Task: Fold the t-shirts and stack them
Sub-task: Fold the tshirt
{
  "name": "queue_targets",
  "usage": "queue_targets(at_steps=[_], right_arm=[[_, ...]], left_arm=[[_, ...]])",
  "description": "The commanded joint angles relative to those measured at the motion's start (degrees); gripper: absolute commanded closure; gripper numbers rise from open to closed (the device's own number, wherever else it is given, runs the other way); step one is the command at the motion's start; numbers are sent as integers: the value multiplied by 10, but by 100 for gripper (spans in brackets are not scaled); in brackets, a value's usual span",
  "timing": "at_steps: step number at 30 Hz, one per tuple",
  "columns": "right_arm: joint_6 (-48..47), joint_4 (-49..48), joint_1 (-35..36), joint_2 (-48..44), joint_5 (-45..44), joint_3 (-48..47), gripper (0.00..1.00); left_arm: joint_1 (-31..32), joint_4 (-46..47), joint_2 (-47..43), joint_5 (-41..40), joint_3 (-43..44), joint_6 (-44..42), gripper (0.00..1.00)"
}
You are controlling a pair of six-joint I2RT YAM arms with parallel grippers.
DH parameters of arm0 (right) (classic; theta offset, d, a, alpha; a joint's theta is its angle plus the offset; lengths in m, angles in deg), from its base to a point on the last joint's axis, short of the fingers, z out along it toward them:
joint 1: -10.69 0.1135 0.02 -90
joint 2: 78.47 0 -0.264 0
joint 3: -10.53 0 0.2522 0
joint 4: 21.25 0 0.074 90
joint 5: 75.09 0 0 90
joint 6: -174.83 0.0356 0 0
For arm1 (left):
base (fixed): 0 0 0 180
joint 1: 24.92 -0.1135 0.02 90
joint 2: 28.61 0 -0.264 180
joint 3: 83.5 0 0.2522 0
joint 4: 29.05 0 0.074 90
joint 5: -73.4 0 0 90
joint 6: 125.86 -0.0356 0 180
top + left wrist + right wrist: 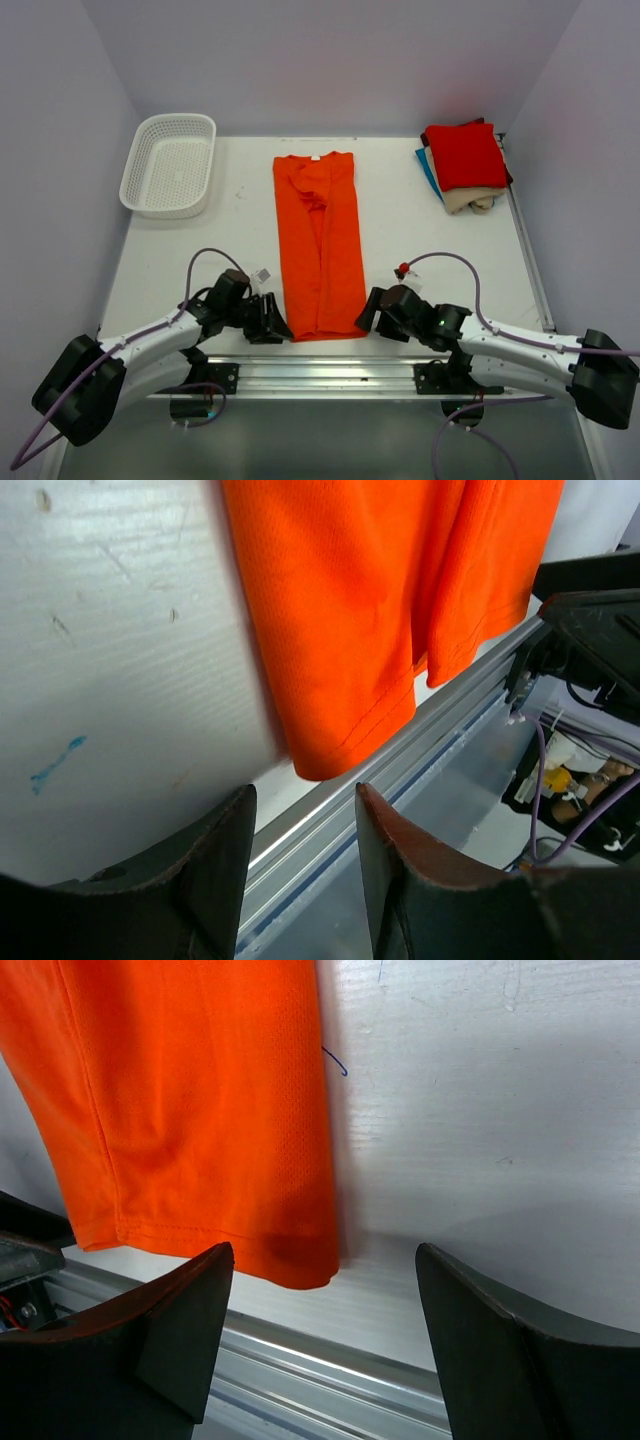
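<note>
A: Shows left fingers (210, 880) narrowly parted, right fingers (170, 1330) spread wide, both empty; orange t-shirt (318, 245) flat on tabletop (420, 250), hem corners just ahead of each pair.

B: Could pinch only the top layer, or lift unevenly, skewing the fold.

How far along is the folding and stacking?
Done: the red t-shirt tops a folded stack far right, over a blue t-shirt and a beige t-shirt. In hand: the orange t-shirt lies folded into a long strip; the left end effector and right end effector are open at its near hem corners, gripping nothing. Left: fold it crosswise, then add it to the stack.
</note>
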Motion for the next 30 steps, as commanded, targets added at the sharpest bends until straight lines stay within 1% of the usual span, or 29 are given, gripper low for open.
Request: queue_targets(at_steps=[1, 2, 4, 5, 8, 10, 14, 17, 18, 19, 20, 21, 22, 23, 24, 26, 27, 30], right_arm=[[8, -36, -9, 14, 7, 13, 23], [9, -41, -11, 17, 13, 16, 27], [10, -59, -13, 27, 18, 24, 32], [12, -65, -14, 31, 24, 25, 37], [14, -85, -17, 50, 33, 30, 49], [12, -90, -17, 60, 44, 26, 51], [14, -81, -17, 62, 55, 20, 56], [14, -64, -17, 50, 53, 18, 65], [14, -60, -17, 47, 52, 17, 67], [14, -53, -17, 45, 49, 17, 72], [13, -51, -17, 42, 49, 17, 75], [13, -50, -17, 40, 48, 17, 78], [14, -49, -17, 40, 49, 17, 81], [14, -50, -18, 39, 49, 17, 87], [13, -50, -17, 41, 49, 17, 89], [12, -52, -17, 43, 52, 15, 95], [9, -53, -17, 46, 52, 14, 96], [-1, -57, -17, 45, 49, 4, 98]], left_arm=[[16, 35, 22, -108, 6, 19, 51], [18, 38, 26, -113, 6, 27, 51], [29, 52, 40, -127, 6, 34, 53], [31, 57, 46, -131, 6, 40, 53], [46, 78, 73, -137, -1, 51, 54], [53, 90, 88, -139, -2, 57, 56], [66, 89, 93, -144, -4, 71, 59], [70, 89, 88, -146, -8, 73, 63], [72, 89, 85, -147, -8, 73, 66], [72, 89, 84, -148, -10, 73, 68], [73, 89, 83, -147, -15, 74, 70], [72, 111, 84, -146, -16, 75, 75], [73, 121, 84, -142, -20, 76, 78], [73, 127, 85, -141, -23, 76, 82], [74, 134, 85, -139, -26, 76, 88], [73, 148, 85, -134, -28, 73, 96], [74, 153, 84, -132, -28, 71, 100], [75, 157, 76, -137, -21, 64, 100]])
